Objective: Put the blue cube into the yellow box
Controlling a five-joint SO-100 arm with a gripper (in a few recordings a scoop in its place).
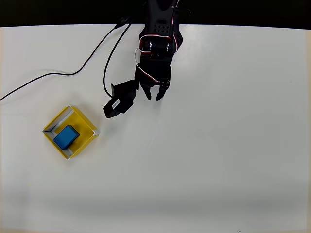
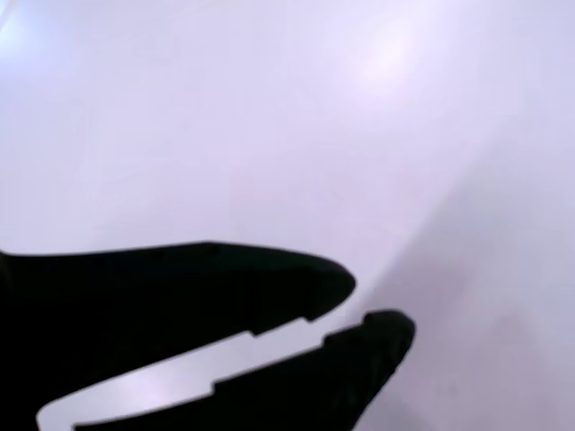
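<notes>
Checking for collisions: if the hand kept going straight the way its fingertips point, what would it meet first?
Probably just the bare table. The hand points down the overhead view; the yellow box holding the blue cube sits off to picture-left.

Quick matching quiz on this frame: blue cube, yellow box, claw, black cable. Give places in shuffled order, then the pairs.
Things:
1. blue cube
2. yellow box
3. claw
4. black cable

Places in the overhead view:
A. upper left of the table
B. left on the table, open top up
C. inside the tray
D. top centre, holding nothing

Pairs: 1-C, 2-B, 3-D, 4-A
</notes>
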